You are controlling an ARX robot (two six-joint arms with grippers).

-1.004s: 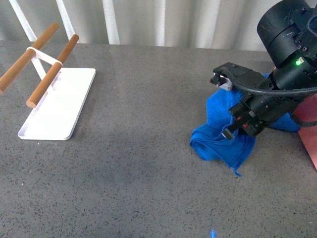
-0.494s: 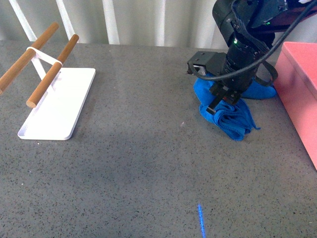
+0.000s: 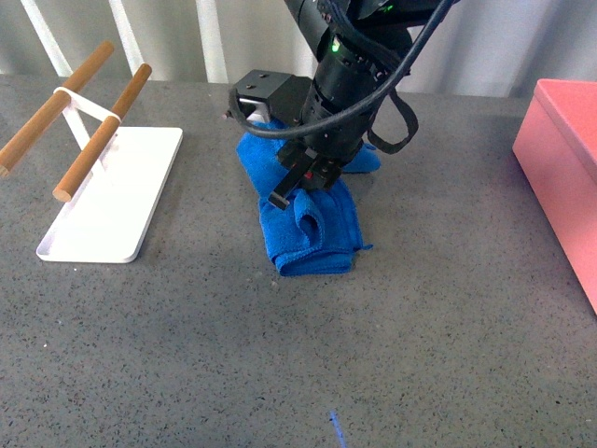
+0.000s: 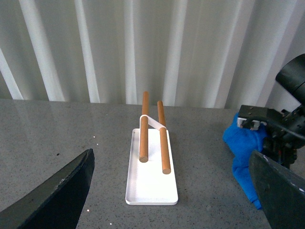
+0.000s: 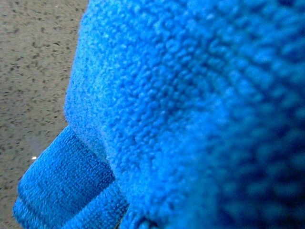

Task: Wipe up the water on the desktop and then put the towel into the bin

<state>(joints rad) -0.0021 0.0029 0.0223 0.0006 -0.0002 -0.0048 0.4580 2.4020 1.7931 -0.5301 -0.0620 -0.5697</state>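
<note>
The step in hand looks like the wipe itself. The right gripper (image 3: pixel 300 182) is pressed down into the towel (image 3: pixel 312 233), jaws narrow, with a fold of cloth pinched between them. To do it well, I would press down evenly so the cloth lies flat on the desktop (image 3: pixel 187 355) rather than riding on one ridge. I would drag in slow overlapping strokes, leading with the wide folded part on the near side of the gripper. The grip needs to be firm, since a bunched towel can roll or slip out. No water shows clearly on the speckled surface, so covering the whole patch around the gripper is safer than aiming at one spot. The bin (image 3: pixel 560 149) sits well off to the gripper's right, and lifting toward it should come only once the wiping is done.

The towel is bright blue, soft and ribbed, folded over itself in thick layers. One loop humps up just in front of the gripper, and more cloth spreads behind it. The right wrist view shows mostly its nubbly pile, very close.

The left gripper (image 4: pixel 170 162) hangs wide open and empty, well off to the left. It faces the white tray (image 4: pixel 151 191) and its rods (image 4: pixel 144 129).
</note>
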